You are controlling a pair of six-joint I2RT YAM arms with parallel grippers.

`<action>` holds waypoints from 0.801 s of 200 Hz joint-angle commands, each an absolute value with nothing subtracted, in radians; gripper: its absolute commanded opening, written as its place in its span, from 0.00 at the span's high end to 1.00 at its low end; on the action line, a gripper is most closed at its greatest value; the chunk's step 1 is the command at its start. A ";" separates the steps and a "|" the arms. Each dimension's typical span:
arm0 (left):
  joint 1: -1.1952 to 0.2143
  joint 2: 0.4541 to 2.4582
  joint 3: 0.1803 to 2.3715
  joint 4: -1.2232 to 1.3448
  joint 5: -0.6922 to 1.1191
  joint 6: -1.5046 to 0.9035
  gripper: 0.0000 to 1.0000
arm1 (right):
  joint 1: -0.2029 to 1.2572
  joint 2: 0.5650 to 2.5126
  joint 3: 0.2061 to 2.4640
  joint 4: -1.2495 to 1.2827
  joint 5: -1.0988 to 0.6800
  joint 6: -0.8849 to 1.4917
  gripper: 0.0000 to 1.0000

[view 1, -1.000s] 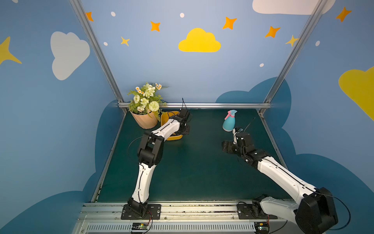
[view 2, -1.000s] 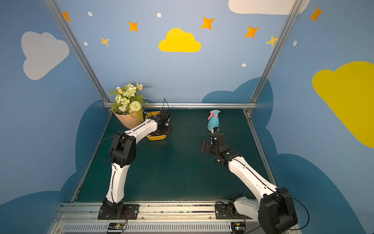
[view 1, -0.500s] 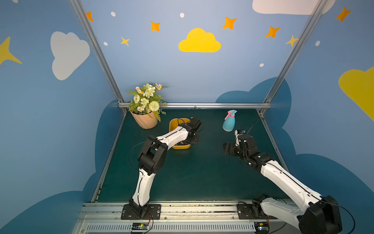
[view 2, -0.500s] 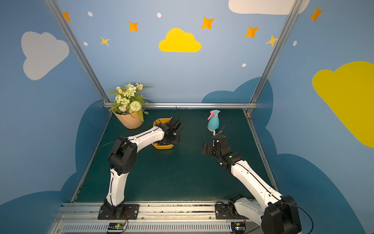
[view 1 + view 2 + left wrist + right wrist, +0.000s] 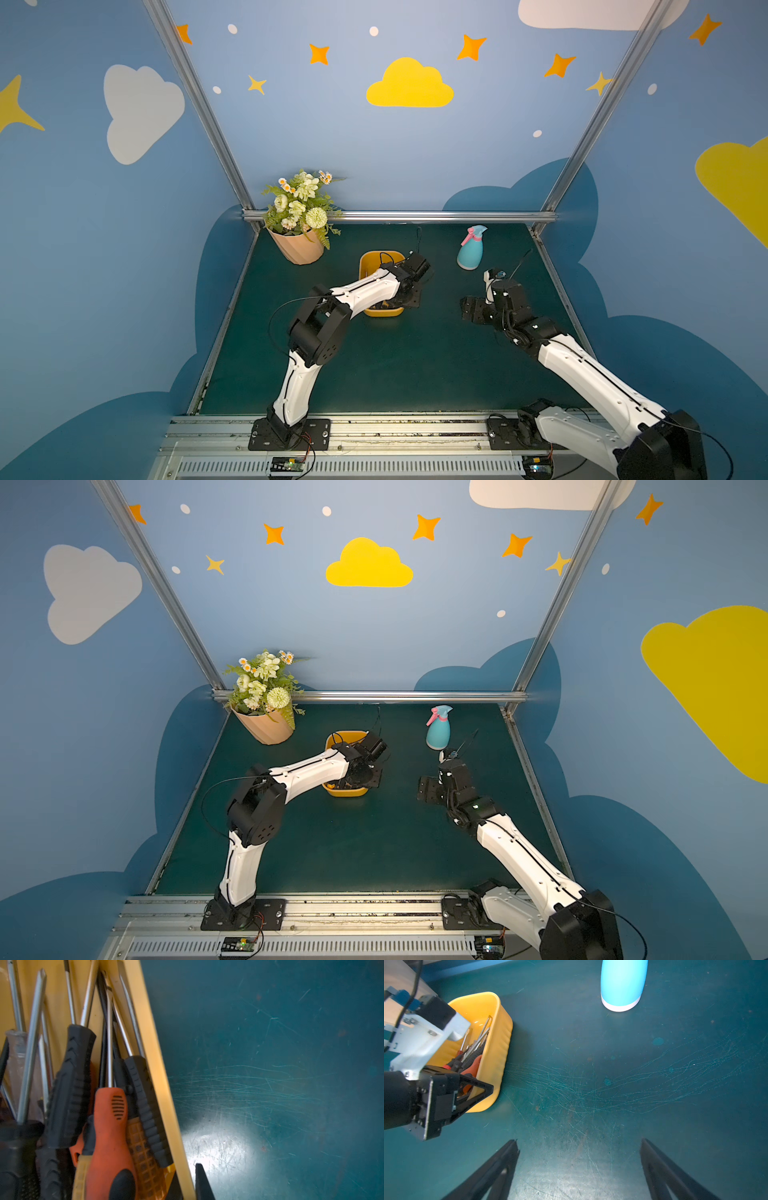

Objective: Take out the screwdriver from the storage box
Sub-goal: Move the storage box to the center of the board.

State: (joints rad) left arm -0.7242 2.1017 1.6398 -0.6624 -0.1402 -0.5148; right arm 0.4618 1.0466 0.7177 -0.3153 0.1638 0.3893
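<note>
The yellow storage box (image 5: 374, 259) (image 5: 345, 735) stands on the green mat left of centre. It holds several screwdrivers, among them an orange-handled screwdriver (image 5: 110, 1126) (image 5: 473, 1059) lying against the box's right wall (image 5: 153, 1064). My left gripper (image 5: 409, 299) (image 5: 370, 777) (image 5: 188, 1176) is shut on that wall near the box's front right corner, one finger inside and one outside. My right gripper (image 5: 467, 309) (image 5: 424, 789) (image 5: 579, 1141) hangs open and holds nothing, low over bare mat to the right of the box (image 5: 496, 1043).
A peach flowerpot (image 5: 297, 247) (image 5: 266, 729) with flowers stands at the back left corner. A blue spray bottle (image 5: 471, 249) (image 5: 439, 729) (image 5: 623, 985) stands at the back right, just behind my right gripper. Walls and metal rails close in the mat.
My left gripper has dragged the storage box away from the flowerpot, to the right and toward the front. My right arm has shifted slightly, its gripper still open.
</note>
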 commanded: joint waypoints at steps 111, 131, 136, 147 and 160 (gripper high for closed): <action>-0.769 2.035 1.697 -0.699 0.065 -0.566 0.92 | 0.459 1.005 0.678 -0.341 0.132 0.377 0.06; -0.768 2.039 1.715 -0.724 0.074 -0.561 0.84 | 0.460 1.010 0.678 -0.329 0.115 0.379 0.06; -0.768 2.040 1.715 -0.725 0.075 -0.561 0.81 | 0.459 1.011 0.678 -0.328 0.110 0.379 0.06; -0.768 2.043 1.711 -0.726 0.087 -0.561 0.73 | 0.460 1.012 0.679 -0.328 0.100 0.381 0.06; -0.768 2.051 1.707 -0.726 0.096 -0.565 0.63 | 0.460 1.010 0.678 -0.330 0.097 0.381 0.06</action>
